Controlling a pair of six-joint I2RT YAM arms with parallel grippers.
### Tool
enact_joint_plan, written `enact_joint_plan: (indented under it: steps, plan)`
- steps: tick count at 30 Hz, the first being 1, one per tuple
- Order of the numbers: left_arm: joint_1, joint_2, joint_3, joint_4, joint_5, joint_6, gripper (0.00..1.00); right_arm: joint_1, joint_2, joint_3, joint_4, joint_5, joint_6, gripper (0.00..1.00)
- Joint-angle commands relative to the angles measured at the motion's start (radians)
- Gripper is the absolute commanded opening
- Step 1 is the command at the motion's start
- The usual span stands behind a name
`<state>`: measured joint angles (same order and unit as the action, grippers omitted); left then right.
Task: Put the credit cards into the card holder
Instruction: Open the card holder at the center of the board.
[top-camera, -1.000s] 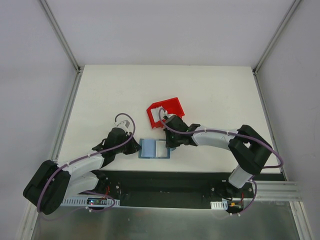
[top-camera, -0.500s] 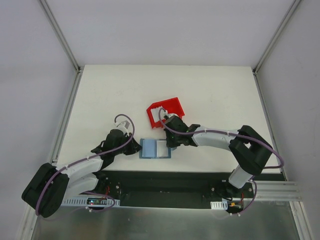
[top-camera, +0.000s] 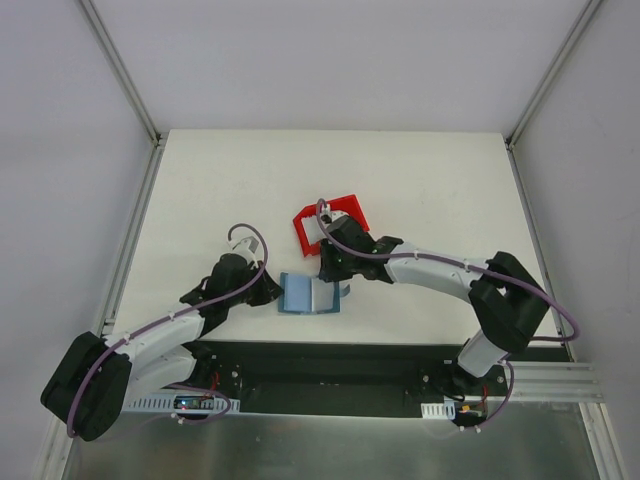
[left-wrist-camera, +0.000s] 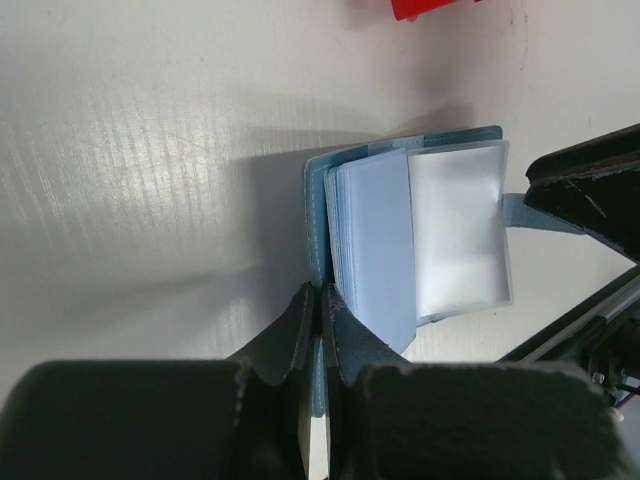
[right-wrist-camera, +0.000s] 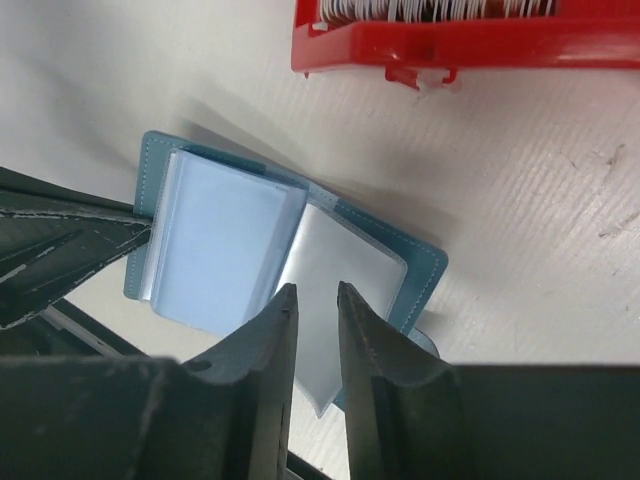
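Note:
The teal card holder (top-camera: 305, 297) lies open on the table, its light blue pockets (left-wrist-camera: 375, 240) and a pale clear sleeve (right-wrist-camera: 340, 290) facing up. My left gripper (left-wrist-camera: 321, 295) is shut on the edge of its teal cover, at the holder's left side (top-camera: 270, 292). My right gripper (right-wrist-camera: 317, 292) hovers over the clear sleeve with its jaws a little apart and nothing pinched between them; from above it sits at the holder's right half (top-camera: 335, 278). Credit cards (right-wrist-camera: 430, 10) stand on edge inside the red bin (right-wrist-camera: 450, 45).
The red bin (top-camera: 345, 205) stands just behind the holder, close to my right wrist. The table's near edge and the black base plate (top-camera: 330, 365) lie right below the holder. The two grippers face each other across the holder.
My right gripper has opened slightly and drawn up and back toward the red bin. The holder has shifted and turned a little. The left gripper keeps its grip on the cover.

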<state>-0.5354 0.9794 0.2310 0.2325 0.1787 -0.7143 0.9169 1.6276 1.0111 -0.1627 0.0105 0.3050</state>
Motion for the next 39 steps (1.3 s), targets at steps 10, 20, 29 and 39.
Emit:
enact_joint_plan:
  steps: [10,20,29,39]
  plan:
    - [-0.011,-0.001,0.065,-0.038,-0.028,-0.005,0.00,-0.067,-0.086,0.112,-0.037,-0.021,-0.033,0.47]
    - [-0.017,0.015,0.073,-0.036,-0.028,-0.007,0.00,-0.210,0.066,0.372,-0.173,-0.093,-0.112,0.75]
    - [-0.017,0.021,0.073,-0.035,-0.022,-0.004,0.00,-0.260,0.239,0.538,-0.248,-0.168,-0.138,0.81]
    - [-0.017,0.030,0.076,-0.036,-0.019,-0.004,0.00,-0.305,0.350,0.577,-0.210,-0.260,-0.133,0.87]
